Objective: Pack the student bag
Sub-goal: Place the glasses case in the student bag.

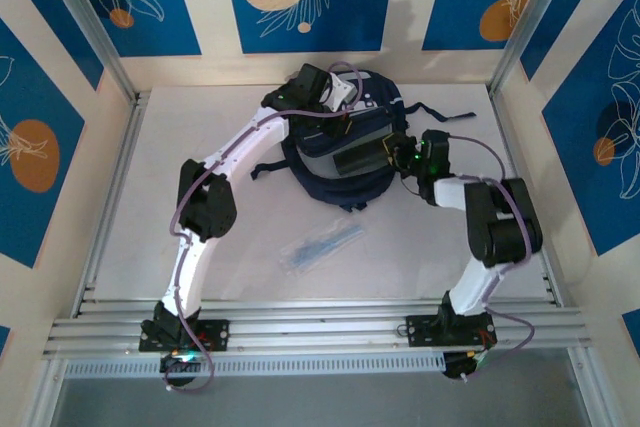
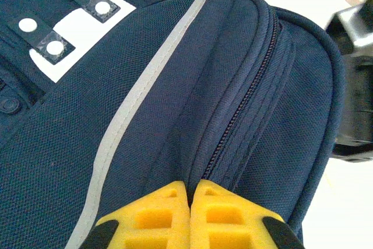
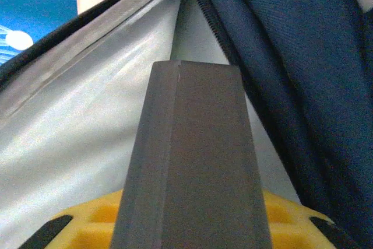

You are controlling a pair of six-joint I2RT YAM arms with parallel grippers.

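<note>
Worktop (image 1: 170,147): white, boxed in by blue-and-cream patterned walls; both arm bases are bolted at its near edge.
Clear packet (image 1: 322,245): lies flat mid-worktop, apart from both arms; contents too small to tell. Probably waiting its turn to be packed.
Right gripper (image 1: 398,157): clamped on a dark grey block (image 3: 189,155), whose end points into the bag's mouth, pale lining (image 3: 76,121) on one side. Judged: mid-insertion.
Student bag (image 1: 330,187): lying toward the far edge, about centred between the side edges, with its opening facing the near edge.
Left gripper (image 2: 190,202): at the bag's far side, yellow fingers pressed together, pinching a fold of navy fabric beside the zip (image 2: 245,91). This likely steadies the bag and keeps the mouth spread for the block.
</note>
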